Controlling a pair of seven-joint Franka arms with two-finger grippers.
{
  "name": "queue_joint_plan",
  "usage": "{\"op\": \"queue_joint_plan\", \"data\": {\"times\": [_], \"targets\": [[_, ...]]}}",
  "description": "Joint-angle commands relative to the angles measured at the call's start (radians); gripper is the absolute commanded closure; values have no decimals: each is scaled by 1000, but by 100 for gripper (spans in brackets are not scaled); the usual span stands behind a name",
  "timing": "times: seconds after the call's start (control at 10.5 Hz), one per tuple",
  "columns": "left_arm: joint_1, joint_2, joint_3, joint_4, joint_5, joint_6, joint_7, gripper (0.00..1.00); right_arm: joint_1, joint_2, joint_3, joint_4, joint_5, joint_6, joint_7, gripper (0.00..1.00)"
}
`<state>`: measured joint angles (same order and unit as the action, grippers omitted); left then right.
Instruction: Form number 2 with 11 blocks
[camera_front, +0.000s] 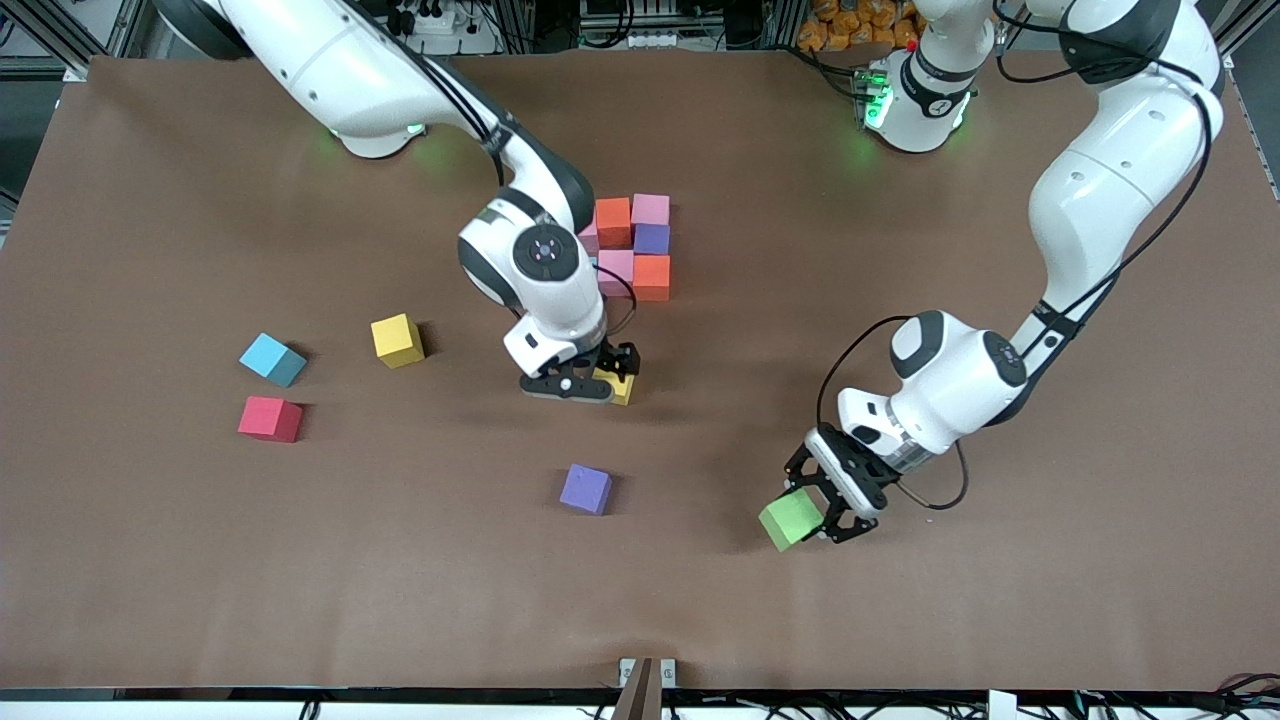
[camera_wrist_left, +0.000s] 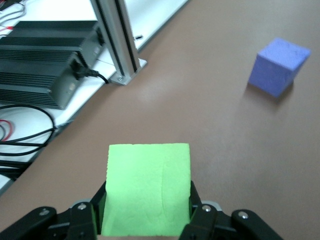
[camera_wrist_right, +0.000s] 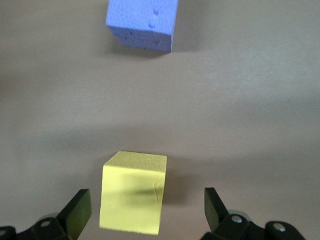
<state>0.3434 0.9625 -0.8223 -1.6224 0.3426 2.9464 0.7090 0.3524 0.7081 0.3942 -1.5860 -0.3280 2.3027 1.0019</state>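
The blocks number twelve by our count, though one is only partly seen. Five sit touching in a cluster (camera_front: 632, 248) near the middle of the table, toward the robots' bases: an orange block (camera_front: 613, 221) and a pink block (camera_front: 650, 208) in the row nearest the bases, a purple block (camera_front: 651, 238) below the pink one, then a second pink block (camera_front: 617, 268) beside a second orange block (camera_front: 651, 276). We also glimpse a sliver of pink (camera_front: 589, 238) at the edge of the right arm's wrist, seemingly a third pink block, mostly hidden. This is as much of the number 2 as we can see.

Loose blocks, not touching each other, lie toward the right arm's end: one light blue block (camera_front: 272, 359), one red block (camera_front: 270, 418) nearer the front camera, and one yellow block (camera_front: 397, 340). A lone purple block (camera_front: 586, 489) lies nearer the camera than the cluster.

The right gripper (camera_front: 585, 382) is low over a second yellow block (camera_wrist_right: 133, 192), its fingers spread wide on either side and apart from it; we see it holding nothing.

The left gripper (camera_front: 815, 510) has its fingers pressed against two sides of the single green block (camera_wrist_left: 147, 189), over bare table toward the left arm's end.

That makes two yellow, two purple, two orange, three pink, and one each of light blue, red and green.
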Motion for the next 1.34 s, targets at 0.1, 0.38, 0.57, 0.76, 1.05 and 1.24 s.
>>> {"op": "queue_joint_plan", "data": {"times": [0.1,0.38,0.57,0.76,1.05,1.24], "targets": [[29,-109,-8,-48,22,-10,-154,100,39,88,-14,92,-9,-14,63,0],[65,-163,-11,-87,23,-15,-155,100,43,94,-14,89,-6,-11,87,0],[65,-202,-14,-85,21,-16,-161,100,57,97,-26,83,-11,-9,90,52],[63,-215,-14,-91,21,-16,-184,100,56,96,-28,74,-23,-9,77,100],[65,-244,-15,-114,21,-16,-186,100,14,20,-26,2,-34,-14,-29,100],[63,-251,-15,-116,21,-18,-187,100,-6,-83,-23,-118,-25,-9,-83,100]]}}
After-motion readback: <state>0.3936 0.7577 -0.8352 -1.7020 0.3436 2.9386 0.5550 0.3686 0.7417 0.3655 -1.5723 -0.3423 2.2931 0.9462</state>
